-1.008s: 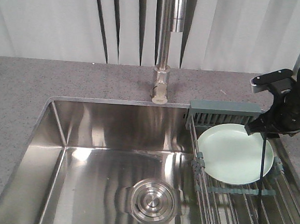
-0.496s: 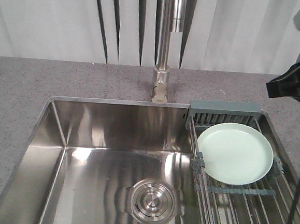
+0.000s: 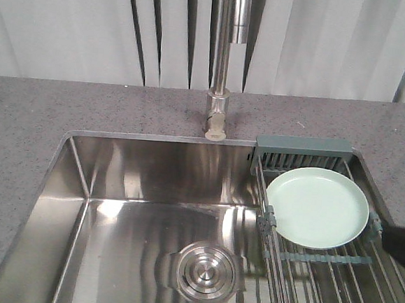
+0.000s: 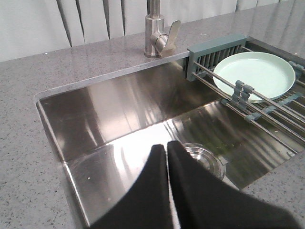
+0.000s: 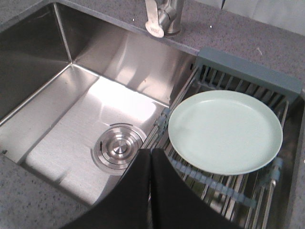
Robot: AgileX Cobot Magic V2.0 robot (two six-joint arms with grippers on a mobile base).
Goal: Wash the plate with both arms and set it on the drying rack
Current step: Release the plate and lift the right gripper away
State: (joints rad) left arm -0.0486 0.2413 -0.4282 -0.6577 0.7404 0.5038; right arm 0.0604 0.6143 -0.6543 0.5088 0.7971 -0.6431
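Plate (image 3: pixel 317 207) lies flat on drying rack (image 3: pixel 320 262), at 3 o'clock from sink (image 3: pixel 114 208). Left tool (image 4: pixel 167 148) and right tool (image 5: pixel 151 153) both pressed together, holding nothing, clear of plate. Task looks finished.

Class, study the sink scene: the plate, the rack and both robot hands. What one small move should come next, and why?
Probably none beyond keeping both arms clear. The plate lies flat on the drying rack, nothing touching it. The left hand and the right hand are both shut and empty. The placing looks done; whether the plate is clean cannot be judged.
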